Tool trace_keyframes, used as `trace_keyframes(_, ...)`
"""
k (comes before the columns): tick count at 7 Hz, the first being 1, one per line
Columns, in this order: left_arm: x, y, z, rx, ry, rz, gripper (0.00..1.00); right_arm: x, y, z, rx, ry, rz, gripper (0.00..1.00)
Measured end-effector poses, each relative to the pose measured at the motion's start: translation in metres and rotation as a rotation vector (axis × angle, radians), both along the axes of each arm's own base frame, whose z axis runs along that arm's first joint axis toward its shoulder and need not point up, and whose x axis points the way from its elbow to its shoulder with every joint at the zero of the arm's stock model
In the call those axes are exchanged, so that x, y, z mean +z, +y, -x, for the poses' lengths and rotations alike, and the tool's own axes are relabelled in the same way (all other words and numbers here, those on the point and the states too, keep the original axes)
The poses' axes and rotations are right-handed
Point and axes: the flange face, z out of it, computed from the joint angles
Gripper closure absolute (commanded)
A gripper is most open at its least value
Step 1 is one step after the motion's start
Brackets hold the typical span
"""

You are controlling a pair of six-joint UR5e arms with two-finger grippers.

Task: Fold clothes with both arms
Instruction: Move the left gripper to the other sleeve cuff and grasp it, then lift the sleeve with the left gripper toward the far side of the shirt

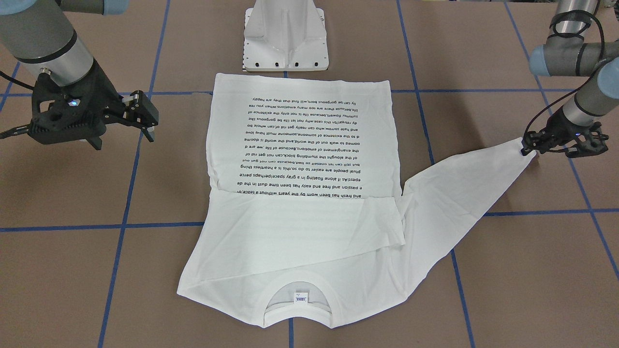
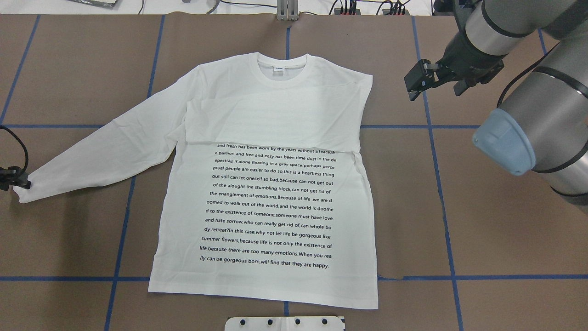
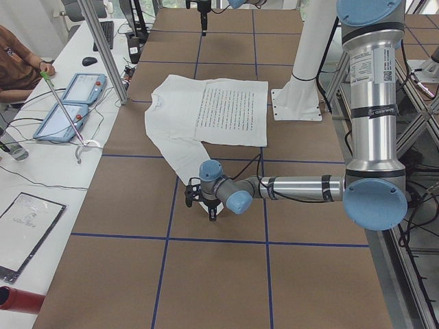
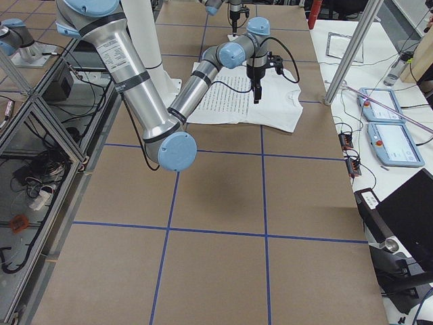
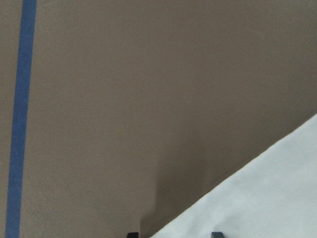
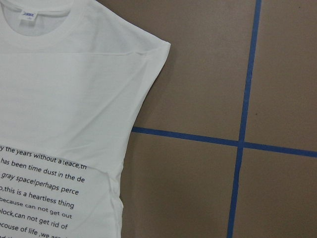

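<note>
The shirt (image 2: 268, 184) lies flat and face up on the brown worktop (image 2: 482, 230). Its collar (image 2: 287, 86) and label (image 2: 279, 69) point away from the robot, and its hem sits near the white pedestal (image 1: 285, 38). The block of text (image 2: 271, 220) is exposed, except that the right sleeve (image 2: 275, 124), folded across the chest, covers its top edge.

The left sleeve (image 1: 464, 193) stretches out sideways over the worktop. The left end effector (image 1: 528, 149) is around its cuff, still part open, and the wrist view shows white cloth between the two fingertips.

The right end effector (image 1: 145, 116) hangs above bare worktop beside the shirt's right shoulder, clear of the cloth. Its fingers are apart and hold nothing.

Blue tape lines (image 2: 441, 184) cross the worktop in a grid.
</note>
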Motion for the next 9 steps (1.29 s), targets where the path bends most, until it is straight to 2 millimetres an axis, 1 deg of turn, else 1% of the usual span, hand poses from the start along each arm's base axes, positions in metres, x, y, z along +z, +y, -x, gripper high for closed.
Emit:
trace_keyframes(1,0.002,0.000,0.000,0.000,-0.002,0.003,0.42,0.000,0.000,0.000,0.000,0.000,0.000,0.00)
trace_keyframes(2,0.002,0.000,0.000,-0.001,-0.002,0.004,0.55,0.000,0.000,0.000,-0.001,0.000,0.000,0.00)
trace_keyframes(3,0.002,-0.001,-0.001,-0.001,-0.002,0.004,0.78,0.000,0.000,0.000,-0.001,0.000,0.000,0.00)
trace_keyframes(4,0.002,-0.001,-0.001,-0.002,-0.001,0.004,0.85,0.000,0.000,0.000,-0.001,0.000,0.000,0.00)
trace_keyframes(5,0.001,-0.002,-0.001,-0.002,0.000,0.002,0.95,0.000,0.000,0.000,0.000,0.000,0.001,0.00)
trace_keyframes(6,-0.001,-0.003,-0.002,-0.002,0.002,-0.001,1.00,0.001,0.000,-0.001,0.002,0.000,0.002,0.00)
trace_keyframes(9,-0.013,-0.003,-0.002,-0.002,0.018,-0.014,1.00,0.002,-0.001,-0.003,0.005,0.001,0.004,0.00)
